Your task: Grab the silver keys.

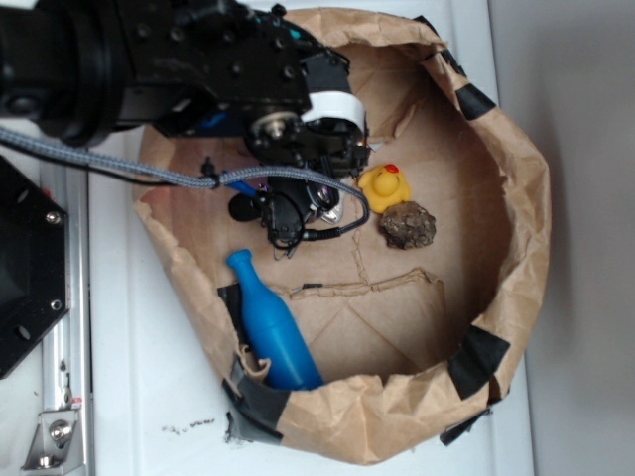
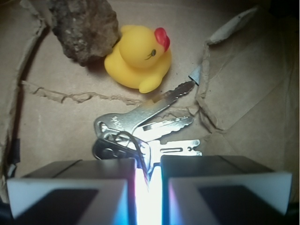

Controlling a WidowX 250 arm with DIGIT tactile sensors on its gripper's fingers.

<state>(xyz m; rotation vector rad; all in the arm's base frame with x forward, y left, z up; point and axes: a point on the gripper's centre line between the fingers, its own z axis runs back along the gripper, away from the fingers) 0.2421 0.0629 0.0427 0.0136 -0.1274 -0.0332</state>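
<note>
The silver keys lie fanned on a ring on the brown paper floor, blades pointing right and up toward the yellow duck. My gripper is down over their ring end. Its two black fingers stand close together, with the ring and a bright key head pinched in the narrow gap. In the exterior view the gripper sits left of the duck, and only a glint of the keys shows beneath it.
A rough brown rock touches the duck's left side. A blue plastic bottle lies near the front left wall of the taped paper bag. Torn paper ridges rise right of the keys.
</note>
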